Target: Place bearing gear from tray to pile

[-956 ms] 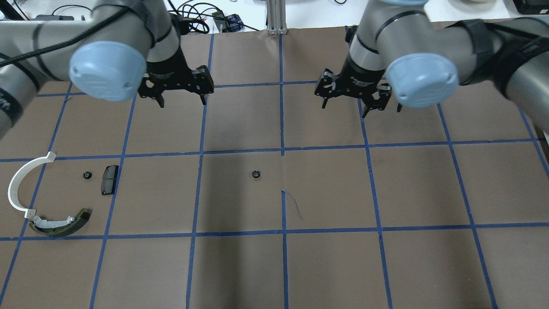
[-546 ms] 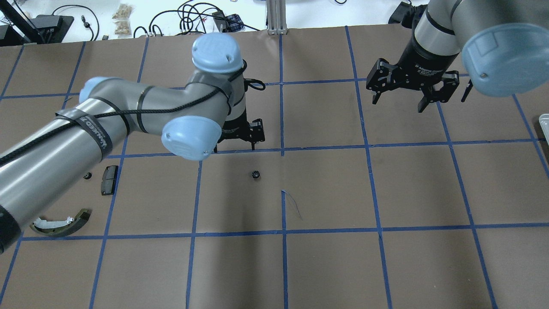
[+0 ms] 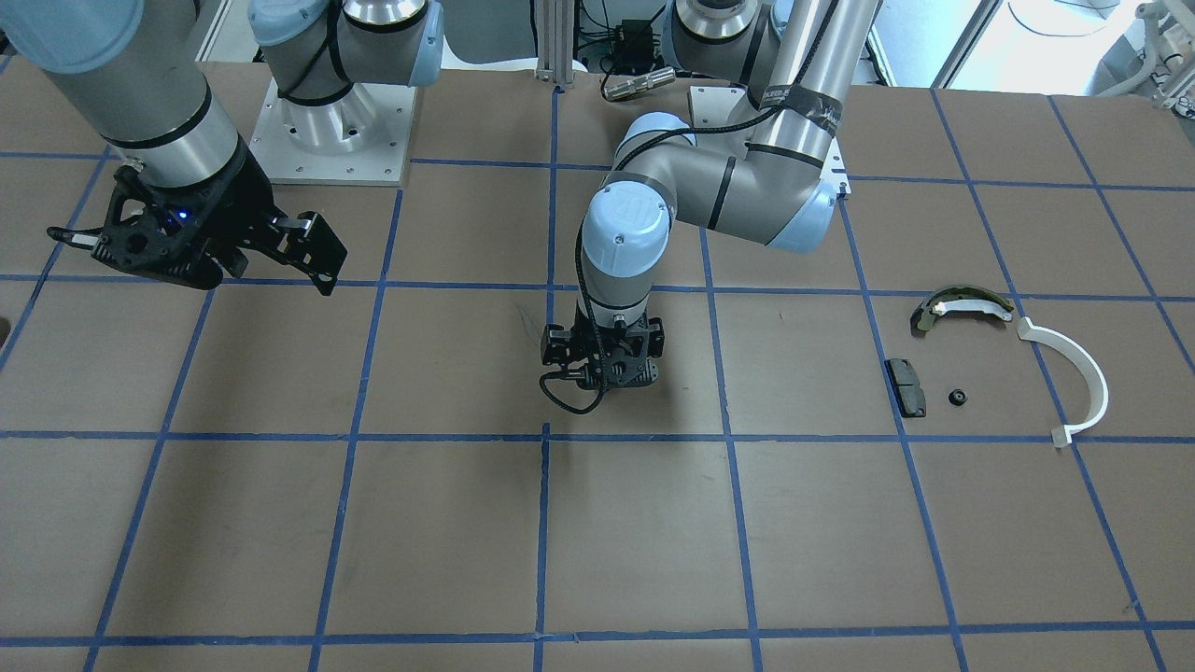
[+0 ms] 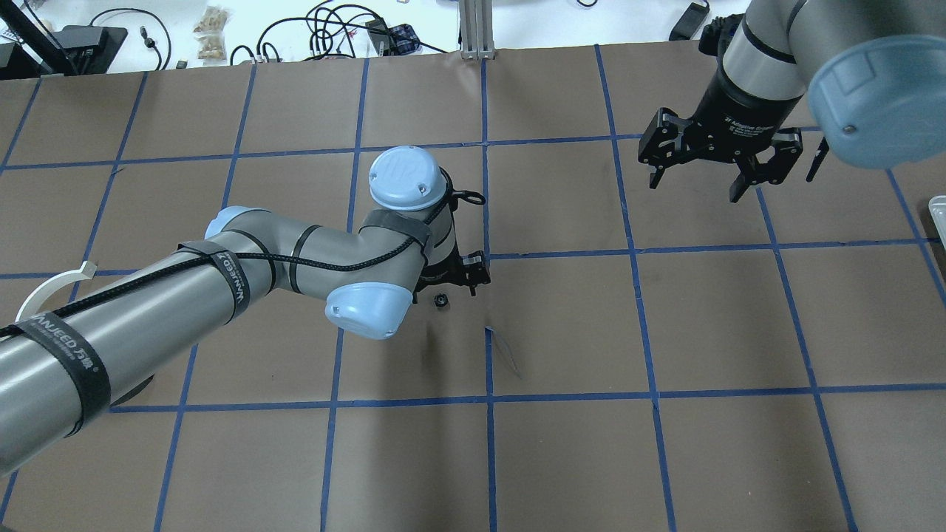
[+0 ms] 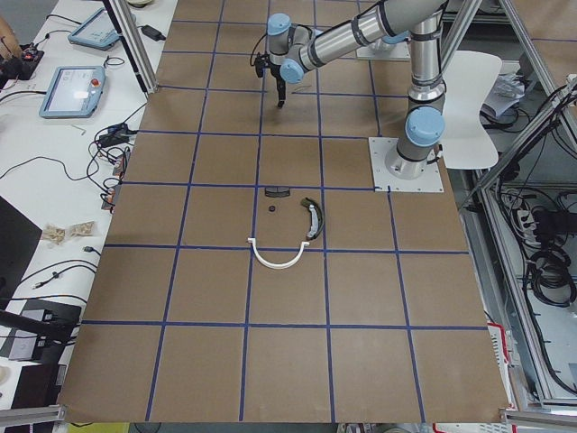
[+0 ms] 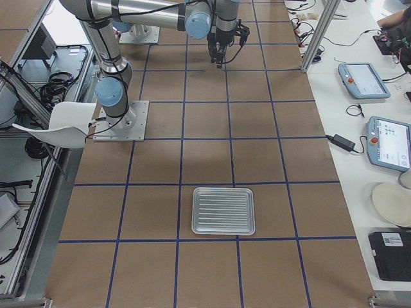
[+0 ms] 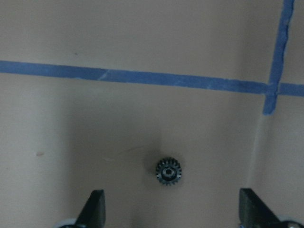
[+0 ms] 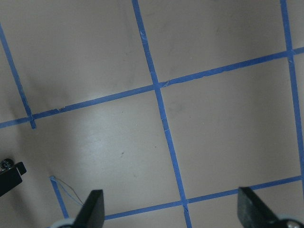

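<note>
The gear (image 4: 440,299) is not in the tray (image 6: 223,210), and it is not at the pile (image 5: 311,219) either. It lies alone on the bare brown surface (image 4: 665,458), close to the middle, just beside a crossing of the blue tape lines. The tray stands near the end of the surface on the robot's right and looks empty in the side view, so I judge that the first half of the carrying is done.

The pile is near the opposite end, on the robot's left. It has a white half-ring (image 3: 1083,373), a green curved shoe (image 3: 962,303) and a black pad (image 3: 906,385). A small black round part (image 3: 956,398) lies just beside the pad. It seems to be a gear of the same kind, already delivered, but it is too small to be sure.

The left tool (image 7: 173,209) is low over the gear with its jaws spread wide. In the wrist view the gear sits between the two fingertips (image 7: 95,206) and a little ahead of them, touching neither. The right tool (image 4: 698,185) is also open and holds nothing. It hangs over bare surface, well apart from the gear, towards the back edge.

What is left, as I judge it: to close on the gear, lift it, carry it to the pile and release it there.
</note>
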